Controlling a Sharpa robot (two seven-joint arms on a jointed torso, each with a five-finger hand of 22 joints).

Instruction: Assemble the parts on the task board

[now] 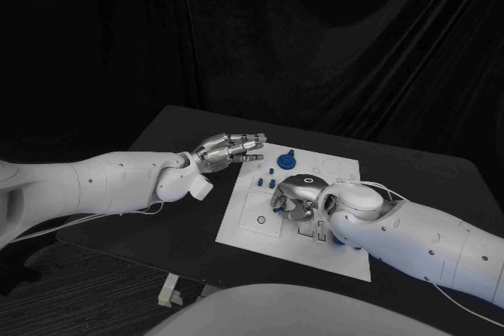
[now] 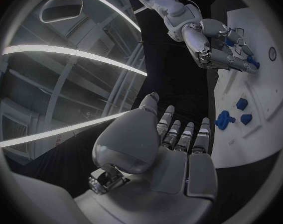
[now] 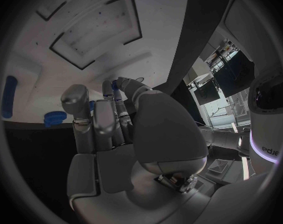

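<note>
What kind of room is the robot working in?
Probably a robot test lab. A black table stands before a dark curtain, with a white task board of small blue parts. The right wrist view shows monitors nearby.

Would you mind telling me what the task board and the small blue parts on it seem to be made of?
The task board looks like rigid white plastic or coated sheet with a matte finish: flat, evenly pale, printed with dark outlines, no glare. The blue parts look like moulded or printed plastic: uniform saturated colour, dull surface. Neither is certain from looks alone.
</note>
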